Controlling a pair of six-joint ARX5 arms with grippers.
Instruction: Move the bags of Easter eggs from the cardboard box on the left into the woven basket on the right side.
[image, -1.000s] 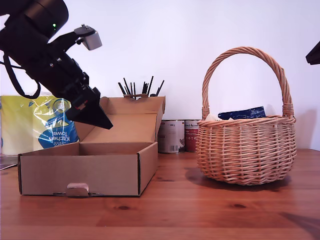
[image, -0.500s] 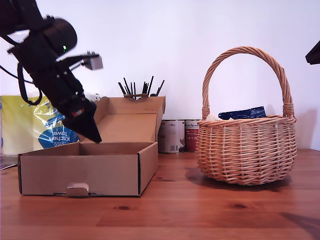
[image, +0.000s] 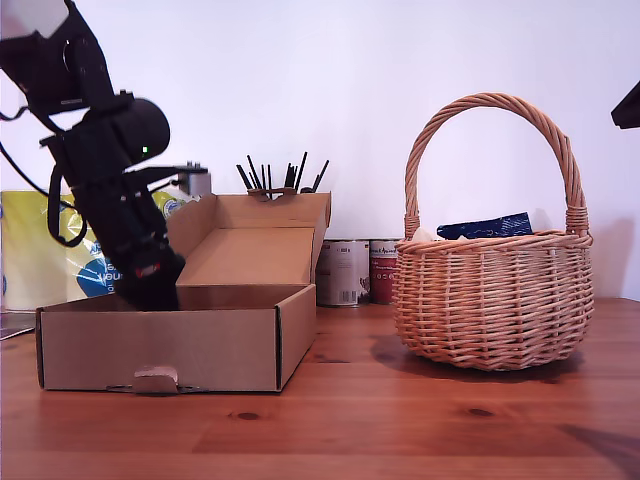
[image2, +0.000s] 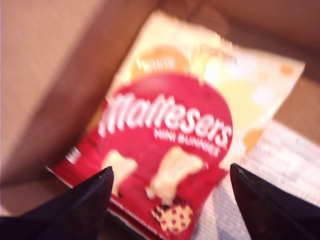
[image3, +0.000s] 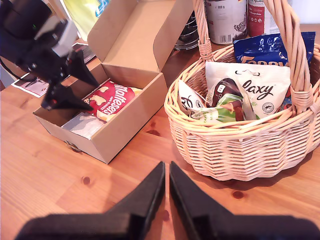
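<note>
My first gripper (image2: 170, 175) is hanging inside the cardboard box (image: 160, 345), jaws spread wide to straddle the red Maltesers bag (image2: 170, 135), apparently the last bag there, though blur hides detail. My second gripper (image3: 166, 175) is waiting with jaws nearly together and empty, above bare table, clear of the woven basket (image3: 240, 150), where the Galaxy bag (image3: 250, 87) and others are lying.

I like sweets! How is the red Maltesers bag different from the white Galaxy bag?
The Maltesers bag is red and orange; the Galaxy bag is white with brown. The Maltesers bag lies flat in the cardboard box, between my first claw tips, which are open; the Galaxy bag leans in the woven basket. Both are glossy sweet pouches.
</note>
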